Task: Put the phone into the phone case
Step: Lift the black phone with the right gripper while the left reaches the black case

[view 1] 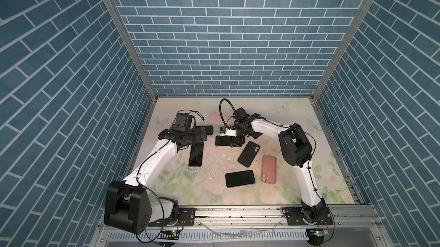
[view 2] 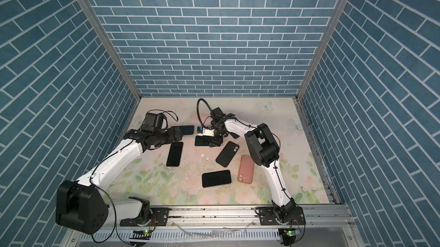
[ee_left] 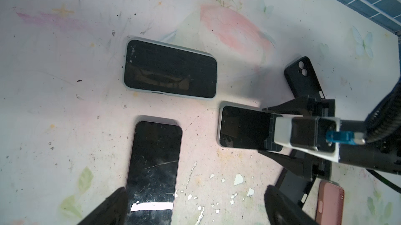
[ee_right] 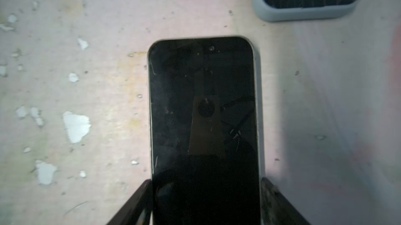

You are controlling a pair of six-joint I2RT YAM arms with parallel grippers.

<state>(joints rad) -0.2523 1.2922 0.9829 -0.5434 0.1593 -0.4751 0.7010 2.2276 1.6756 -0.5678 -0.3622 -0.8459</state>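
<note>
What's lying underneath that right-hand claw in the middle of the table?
A dark-screened phone, flat on the table, with the jaws of the right gripper either side of its long edges. One end is hidden beneath the gripper.

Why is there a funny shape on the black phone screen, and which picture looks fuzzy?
Right wrist view: fuzzy all over, and the phone mirrors what hangs above it. Left wrist view: a white glare stripe on the cracked phone. Both top views: sharp, evenly lit, walls splayed by the wide lens.

Four phones (view 1: 196, 154) (view 1: 240, 178) (view 1: 222, 141) (view 1: 208, 129); three cases: black case (view 1: 248, 153), pink case (view 1: 269, 169), grey case (ee_right: 303, 15).
</note>
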